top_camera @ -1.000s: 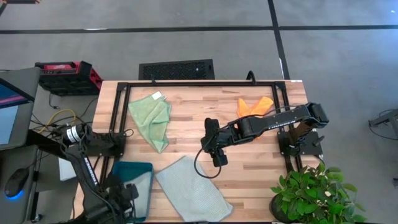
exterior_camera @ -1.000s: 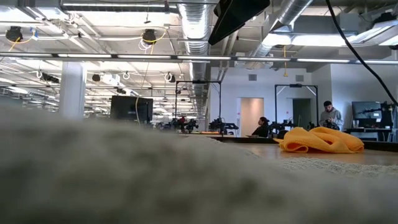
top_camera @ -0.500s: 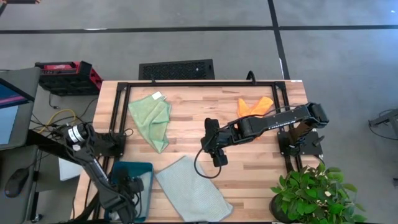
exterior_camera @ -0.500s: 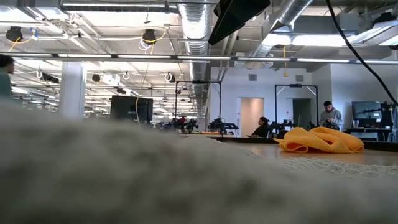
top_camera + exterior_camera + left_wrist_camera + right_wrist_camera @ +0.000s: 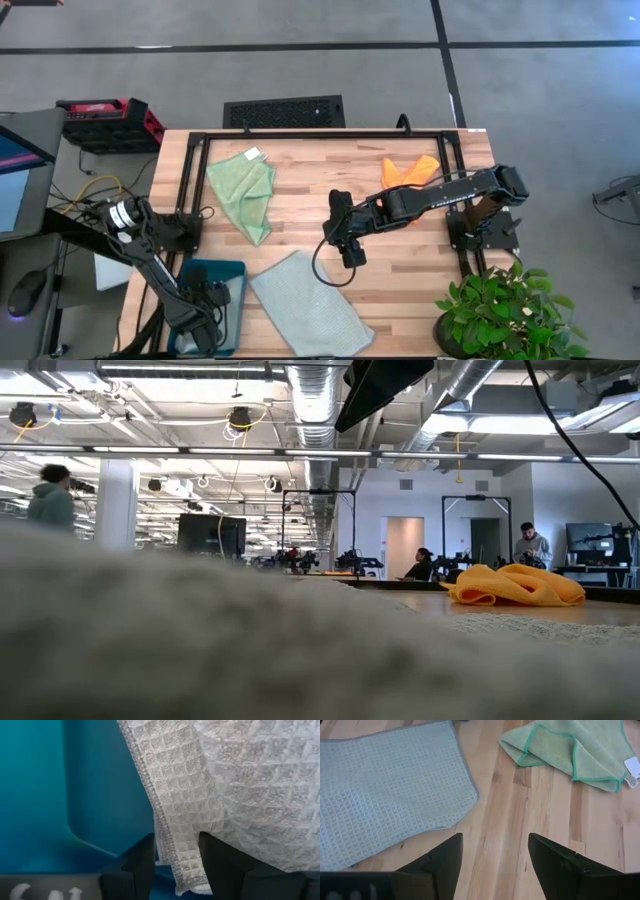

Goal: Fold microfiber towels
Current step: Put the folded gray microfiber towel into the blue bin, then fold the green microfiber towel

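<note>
Worktop (image 5: 300, 215): wooden, carries all the cloths.
Grey towel (image 5: 310, 303): spread flat at 6 o'clock; thin, limp waffle weave, likely light; best taken by a corner or hem.
Green towel (image 5: 245, 193): rumpled at 10 o'clock, white tag at its far corner; soft, would sag if lifted.
Bin (image 5: 212, 292): teal, at 7 o'clock, a second grey cloth (image 5: 225, 790) inside.
Orange towel (image 5: 409, 170): bunched at 2 o'clock.
Right end effector (image 5: 351, 256): centre of the worktop, fingers spread wide, empty.
Left end effector (image 5: 175, 865): down in the bin, fingers either side of the cloth's hem; whether they pinch it, cannot tell.
</note>
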Motion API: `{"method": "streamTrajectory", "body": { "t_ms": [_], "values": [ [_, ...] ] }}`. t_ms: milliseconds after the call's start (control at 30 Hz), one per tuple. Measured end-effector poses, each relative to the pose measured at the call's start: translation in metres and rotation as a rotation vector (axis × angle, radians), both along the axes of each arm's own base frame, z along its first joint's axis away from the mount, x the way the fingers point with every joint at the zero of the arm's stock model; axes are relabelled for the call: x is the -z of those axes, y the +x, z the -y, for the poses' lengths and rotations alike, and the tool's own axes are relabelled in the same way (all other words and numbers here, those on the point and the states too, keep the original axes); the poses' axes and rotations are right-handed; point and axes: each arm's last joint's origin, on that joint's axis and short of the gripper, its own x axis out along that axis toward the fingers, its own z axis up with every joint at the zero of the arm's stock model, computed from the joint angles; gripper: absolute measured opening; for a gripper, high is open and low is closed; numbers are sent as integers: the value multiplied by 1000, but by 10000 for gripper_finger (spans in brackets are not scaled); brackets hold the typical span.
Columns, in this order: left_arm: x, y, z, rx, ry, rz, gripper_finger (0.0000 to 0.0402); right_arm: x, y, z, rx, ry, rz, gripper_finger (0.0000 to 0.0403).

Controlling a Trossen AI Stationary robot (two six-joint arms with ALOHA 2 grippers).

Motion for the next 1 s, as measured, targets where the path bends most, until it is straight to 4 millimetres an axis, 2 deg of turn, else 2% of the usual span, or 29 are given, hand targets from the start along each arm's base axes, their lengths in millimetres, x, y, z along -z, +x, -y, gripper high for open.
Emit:
{"method": "streamTrajectory", "body": {
  "t_ms": [400, 700, 833, 1000],
  "values": [
    [1, -10, -19, -73, 198, -49, 146, 0, 0, 0, 0, 0, 0, 249],
    [-5, -10, -24, -101, 302, -15, 135, 0, 0, 0, 0, 0, 0, 249],
    [-26, -7, -17, -150, 349, -15, 134, -2, -2, 0, 1, 1, 4, 249],
    [-68, 4, -1, -180, 353, 59, 134, -14, -9, -1, -6, 8, 28, 249]
  ]
}}
